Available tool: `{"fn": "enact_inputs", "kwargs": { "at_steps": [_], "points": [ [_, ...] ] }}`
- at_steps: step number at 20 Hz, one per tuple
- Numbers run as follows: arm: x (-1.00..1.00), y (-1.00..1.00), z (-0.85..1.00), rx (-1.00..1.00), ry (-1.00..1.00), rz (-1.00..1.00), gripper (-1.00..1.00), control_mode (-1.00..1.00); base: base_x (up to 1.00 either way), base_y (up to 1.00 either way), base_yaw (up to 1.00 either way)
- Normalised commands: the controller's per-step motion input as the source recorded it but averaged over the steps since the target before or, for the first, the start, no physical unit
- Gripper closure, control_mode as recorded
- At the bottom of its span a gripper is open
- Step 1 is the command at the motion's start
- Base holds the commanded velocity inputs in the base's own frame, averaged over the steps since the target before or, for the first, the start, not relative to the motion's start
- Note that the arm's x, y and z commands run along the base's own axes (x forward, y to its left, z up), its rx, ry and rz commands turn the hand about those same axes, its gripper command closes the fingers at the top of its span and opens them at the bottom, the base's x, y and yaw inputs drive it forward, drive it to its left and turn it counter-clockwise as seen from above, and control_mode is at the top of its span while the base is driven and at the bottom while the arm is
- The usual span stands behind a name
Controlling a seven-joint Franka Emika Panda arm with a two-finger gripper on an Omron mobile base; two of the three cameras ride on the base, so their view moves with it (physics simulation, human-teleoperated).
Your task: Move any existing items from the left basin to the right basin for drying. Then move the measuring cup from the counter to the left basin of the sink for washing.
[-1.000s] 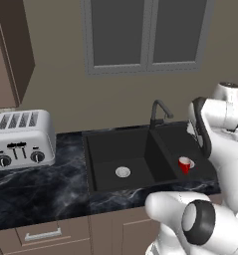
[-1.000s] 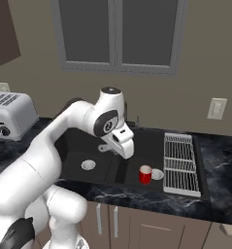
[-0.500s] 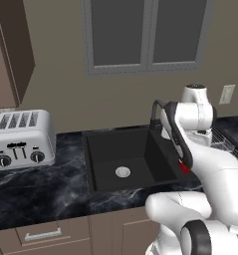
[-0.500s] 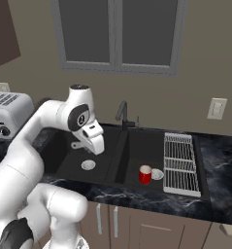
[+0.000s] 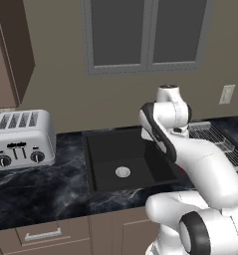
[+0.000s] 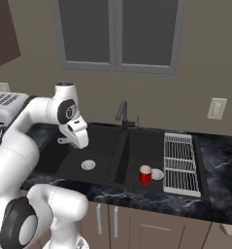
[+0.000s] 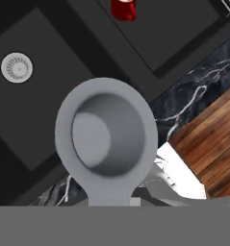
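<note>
Claw [image 6: 64, 141] is clenched on the thin handle of the grey measuring cup [image 7: 107, 132]. In the hand view the cup sits just in front of the camera with its round open mouth facing it, and the handle runs down to the bottom edge, where the grip itself is hidden. In the right base view the claw hangs above the left basin [image 6: 64, 163], the wider of the two, with the white wrist [image 6: 77, 132] of the arm over it. The cup is held in the air and touches neither the basin nor the bench [image 6: 151, 197].

Under the cup, in the hand view, the edge of the sink and a strip of the black marble bench [image 7: 193, 96] are seen, and beside this a piece of wooden floor [image 7: 212, 144]. The round silver drain [image 7: 17, 67] of the left basin lies to the upper left in that view.

The red mug [image 6: 145, 174] with the white inside stands upright on the bottom of the right basin [image 6: 137, 146], just beside the silver drain [image 6: 157, 173] of that basin. In the hand view the mug [image 7: 123, 8] appears at the top edge.

The dark curved faucet [image 6: 122, 114] rises behind the wall between the two basins. A wire drying rack [image 6: 179, 163] lies over the right side of the right basin. A silver toaster [image 5: 22, 137] stands on the bench to the left of the sink, well apart from it.
</note>
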Motion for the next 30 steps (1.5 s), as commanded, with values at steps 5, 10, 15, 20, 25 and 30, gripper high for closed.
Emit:
{"fn": "enact_inputs", "kwargs": {
  "at_steps": [5, 10, 15, 20, 25, 30],
  "points": [
    [0.44, 0.43, -0.18, 0.00, 0.07, 0.01, 1.00, -1.00, 0.00, 0.00, 0.00],
    [0.42, 0.31, -0.26, 0.00, 0.07, 0.01, 1.00, -1.00, 0.00, 0.00, 0.00],
    [0.43, 0.25, -0.33, 0.00, 0.08, 0.01, 1.00, -1.00, 0.00, 0.00, 0.00],
    [0.40, 0.16, -0.36, 0.00, 0.08, 0.01, 1.00, -1.00, 0.00, 0.00, 0.00],
    [0.32, 0.12, -0.36, 0.00, 0.07, 0.01, 1.00, -1.00, 0.00, 0.00, 0.00],
    [0.22, 0.06, -0.36, 0.00, 0.06, 0.00, 1.00, -1.00, 0.00, 0.00, 0.00]
  ]
}}
